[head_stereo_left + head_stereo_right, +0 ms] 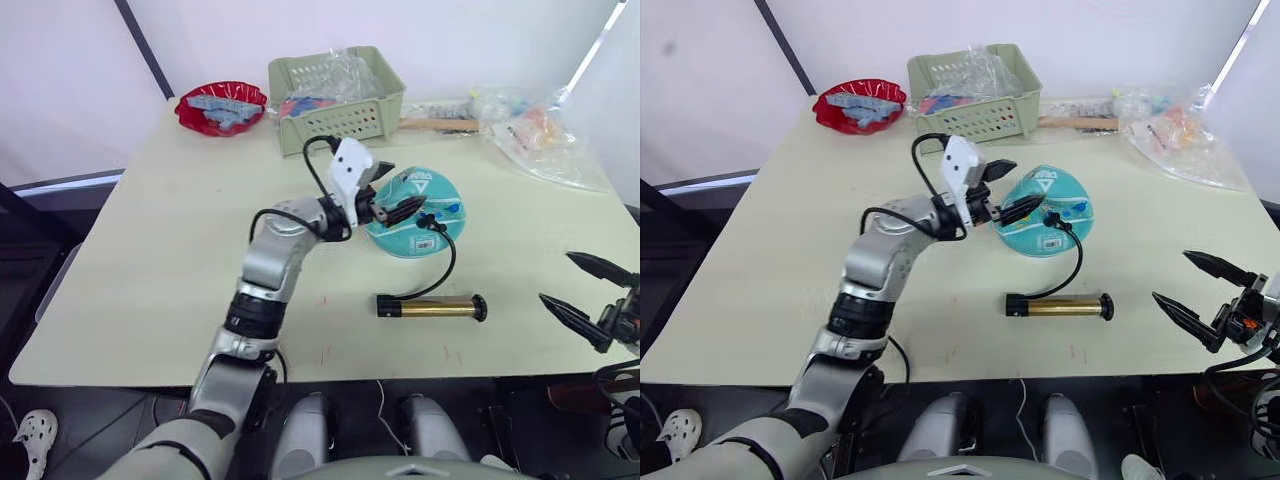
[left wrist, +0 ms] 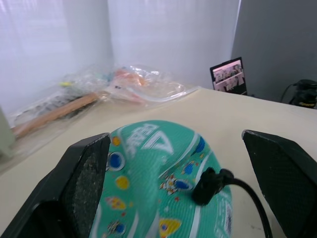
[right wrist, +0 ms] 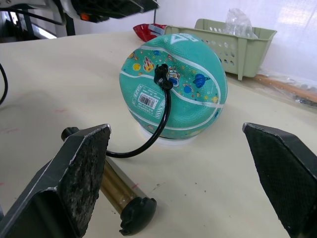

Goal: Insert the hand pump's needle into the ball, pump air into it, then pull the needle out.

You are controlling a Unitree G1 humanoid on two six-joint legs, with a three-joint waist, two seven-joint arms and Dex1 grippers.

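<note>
With the wide-open, empty left claw above and beside the ball, a careless bump could dislodge the seated needle.

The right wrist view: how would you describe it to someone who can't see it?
A teal ball sits on a pale table, a black hose fitting plugged into its side and curving down to a bronze hand pump lying flat. The right gripper's open black fingers frame the scene; a green basket stands behind.
</note>
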